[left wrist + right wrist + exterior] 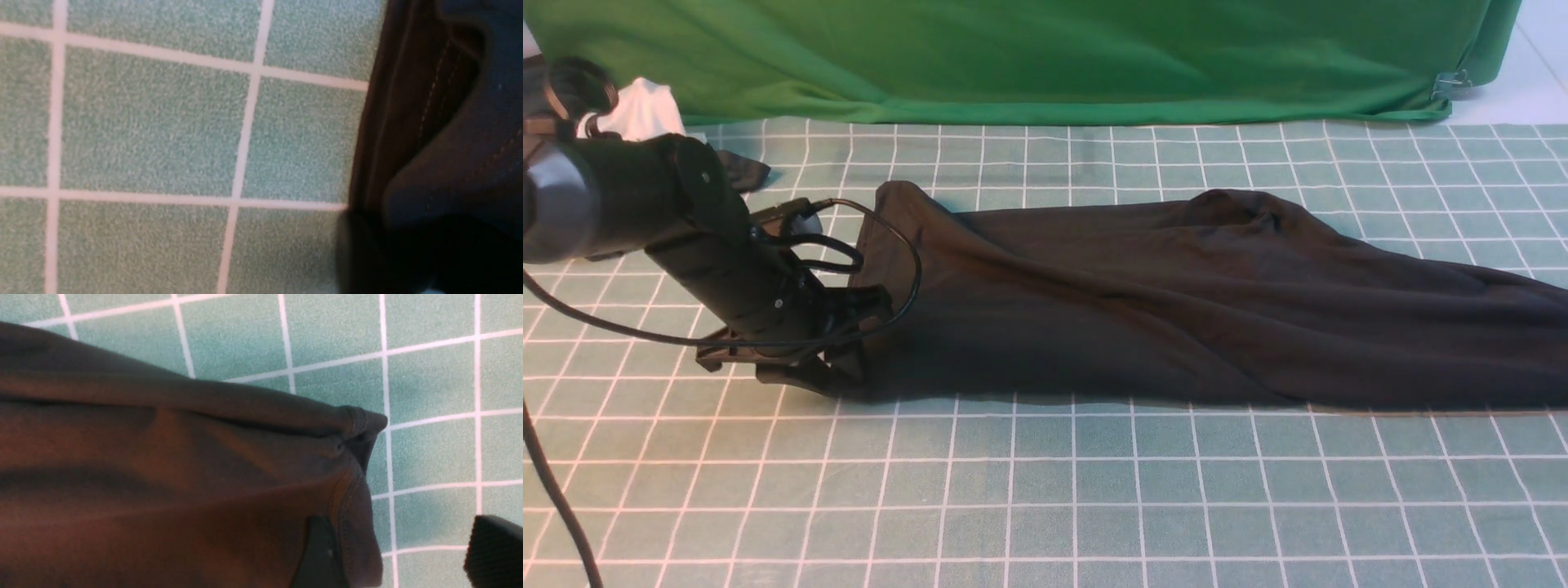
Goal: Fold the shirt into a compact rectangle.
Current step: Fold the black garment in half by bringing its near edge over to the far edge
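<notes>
The shirt (1176,310) lies bunched lengthwise on the surface (1045,490), one end at the left gripper (800,367), whose opening cannot be determined. The right gripper (408,552) stands open astride a seamed edge, holding nothing. Risk: closing on one layer lets the fold slip. The cable (918,265) looping beside the left gripper may snag fabric; a white cloth (645,110) lies beyond it.

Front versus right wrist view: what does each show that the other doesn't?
Front only: the left arm low at the left end of the shirt, the green backdrop, a white cloth at the back left. Right wrist only: the right gripper open, the shirt's stitched edge between its fingers. Both: the black shirt on the gridded mat.
</notes>
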